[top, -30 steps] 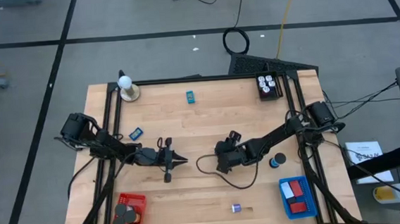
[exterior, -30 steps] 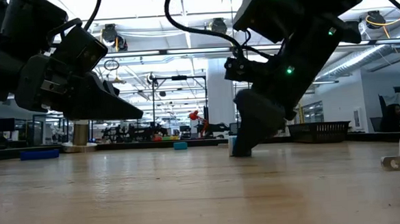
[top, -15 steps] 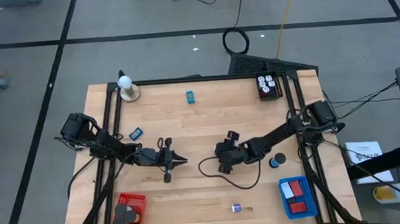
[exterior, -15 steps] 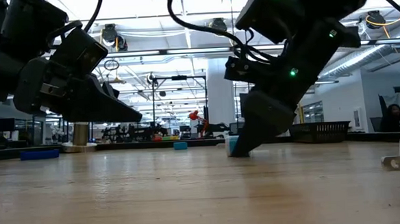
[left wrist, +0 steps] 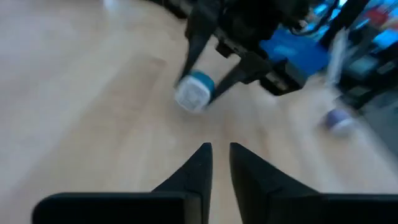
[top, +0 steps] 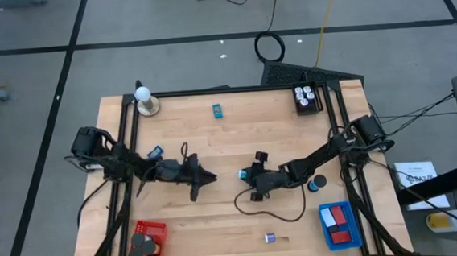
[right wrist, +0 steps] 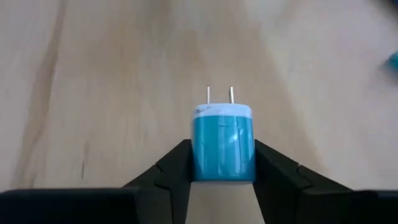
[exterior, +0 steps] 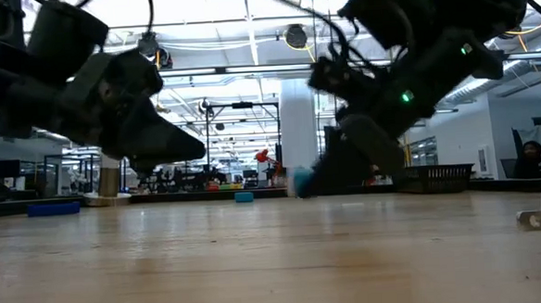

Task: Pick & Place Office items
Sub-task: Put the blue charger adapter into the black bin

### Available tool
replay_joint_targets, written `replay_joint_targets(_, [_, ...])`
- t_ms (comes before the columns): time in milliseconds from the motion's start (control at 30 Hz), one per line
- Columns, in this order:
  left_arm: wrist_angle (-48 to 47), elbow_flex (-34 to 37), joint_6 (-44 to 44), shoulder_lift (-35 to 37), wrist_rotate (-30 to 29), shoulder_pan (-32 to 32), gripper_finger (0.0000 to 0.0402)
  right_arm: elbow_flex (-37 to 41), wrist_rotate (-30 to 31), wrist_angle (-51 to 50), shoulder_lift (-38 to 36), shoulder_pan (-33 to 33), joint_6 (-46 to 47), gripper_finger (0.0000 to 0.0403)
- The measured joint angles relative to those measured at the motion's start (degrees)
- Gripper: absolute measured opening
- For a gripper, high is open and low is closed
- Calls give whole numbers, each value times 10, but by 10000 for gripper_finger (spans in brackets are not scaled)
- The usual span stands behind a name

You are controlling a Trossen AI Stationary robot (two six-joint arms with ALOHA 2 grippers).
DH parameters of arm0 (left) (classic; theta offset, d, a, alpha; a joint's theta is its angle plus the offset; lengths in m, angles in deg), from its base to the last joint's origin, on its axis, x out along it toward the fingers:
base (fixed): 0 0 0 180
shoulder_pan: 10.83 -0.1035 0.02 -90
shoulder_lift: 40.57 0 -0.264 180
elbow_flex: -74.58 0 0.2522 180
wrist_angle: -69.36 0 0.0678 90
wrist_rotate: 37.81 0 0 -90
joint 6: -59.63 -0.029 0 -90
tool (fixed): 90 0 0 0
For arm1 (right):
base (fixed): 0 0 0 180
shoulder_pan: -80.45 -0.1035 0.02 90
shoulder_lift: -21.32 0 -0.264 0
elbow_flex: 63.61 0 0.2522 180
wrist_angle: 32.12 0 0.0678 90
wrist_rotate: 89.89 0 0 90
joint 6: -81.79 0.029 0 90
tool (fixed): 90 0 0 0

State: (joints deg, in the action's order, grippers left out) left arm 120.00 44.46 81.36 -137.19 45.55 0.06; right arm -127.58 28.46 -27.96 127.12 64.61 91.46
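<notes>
A blue charger plug [right wrist: 222, 140] with a white face and two metal prongs sits between the fingers of my right gripper [right wrist: 222, 149], near the table's middle [top: 245, 175]. It also shows in the left wrist view as the plug [left wrist: 194, 91]. My left gripper [top: 212, 177] hovers just to its left and points toward it. Its fingers [left wrist: 205, 163] are slightly open with nothing between them. On the table lie a teal piece [top: 217, 109], a blue piece [top: 154, 152], a black and blue roll [top: 318, 184] and a purple bit [top: 270, 237]. My right gripper pinches the plug's blue body by its two opposite sides [right wrist: 198, 155] between its two fingers [right wrist: 174, 169]. The fingers come from the table's right, slanting a little downward. The prongs [right wrist: 219, 94] point away from the gripper. The plug looks lifted just clear of the table [exterior: 302, 180].
A red basket [top: 148, 240] with black discs stands at the near left, and a blue basket [top: 338, 224] with red and blue blocks at the near right. A white ball on a tan base [top: 144, 101] and a black box [top: 307, 97] stand at the far edge. A black cable [top: 270, 210] loops on the wood.
My right gripper has tipped from steeply downward to nearer level, and its fingertips have swung toward the table's left. The blue plug has risen off the table with them. My left gripper has rolled and moved a little toward the right gripper.
</notes>
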Motion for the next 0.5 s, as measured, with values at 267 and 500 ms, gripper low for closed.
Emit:
replay_joint_targets(267, [34, -1, 173, 0, 140, -81, 195, -1, 87, 128, -2, -17, -159, 131])
replay_joint_targets(500, [18, -46, 204, 0, 141, -78, 312, -1, 93, 199, -2, -17, -221, 132])
